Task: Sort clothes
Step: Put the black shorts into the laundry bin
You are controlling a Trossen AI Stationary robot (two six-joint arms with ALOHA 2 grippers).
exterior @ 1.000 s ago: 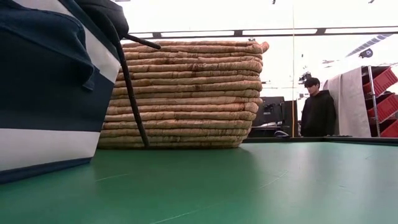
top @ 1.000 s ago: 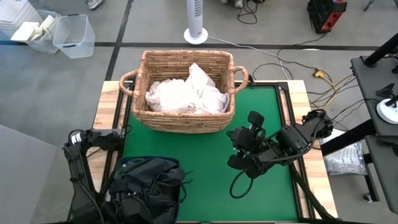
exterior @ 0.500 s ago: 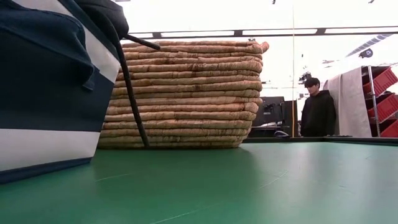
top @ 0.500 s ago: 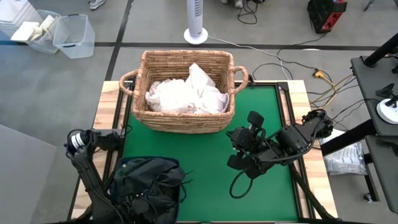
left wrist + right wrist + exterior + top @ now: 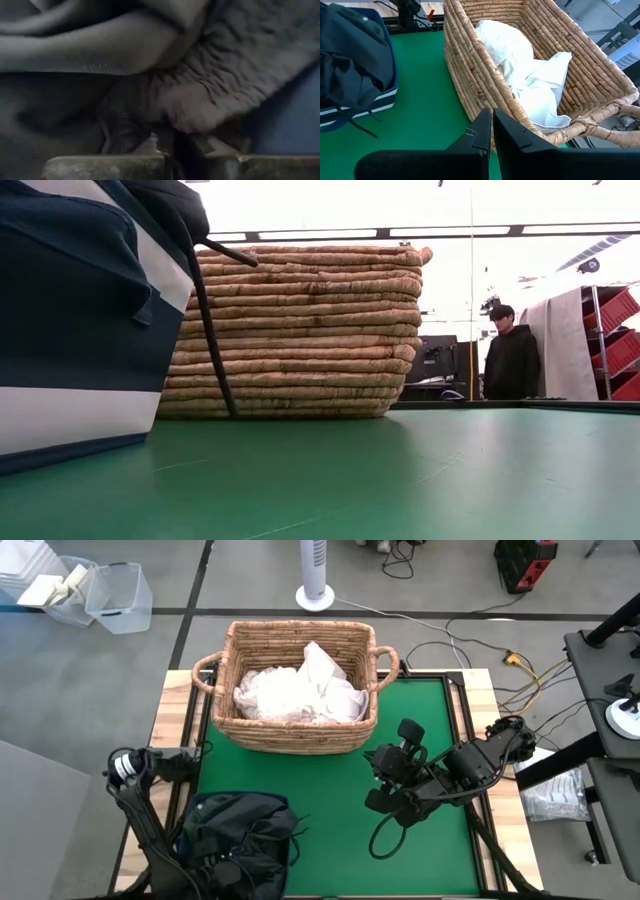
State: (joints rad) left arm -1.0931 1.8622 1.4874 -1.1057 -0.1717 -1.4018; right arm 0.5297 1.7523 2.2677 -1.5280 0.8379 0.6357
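Dark clothes heaped in the lower-left bin, burying the left gripper, fingers together, grip unclear; right gripper closed, empty, over open green mat mid-frame.

Even, diffuse overhead light fills the high view, and the green counter shows only faint, soft shadows beneath the right arm. In the low view the room behind is strongly backlit: the ceiling and far wall blow out to white above the wicker basket, the person stands nearly in silhouette, and the nearest counter surface is soft and out of focus. The left wrist view is very dim and murky, the dark cloth pressed close and blurred, with little contrast. The right wrist view is bright and clear, and the white clothes come close to glare.
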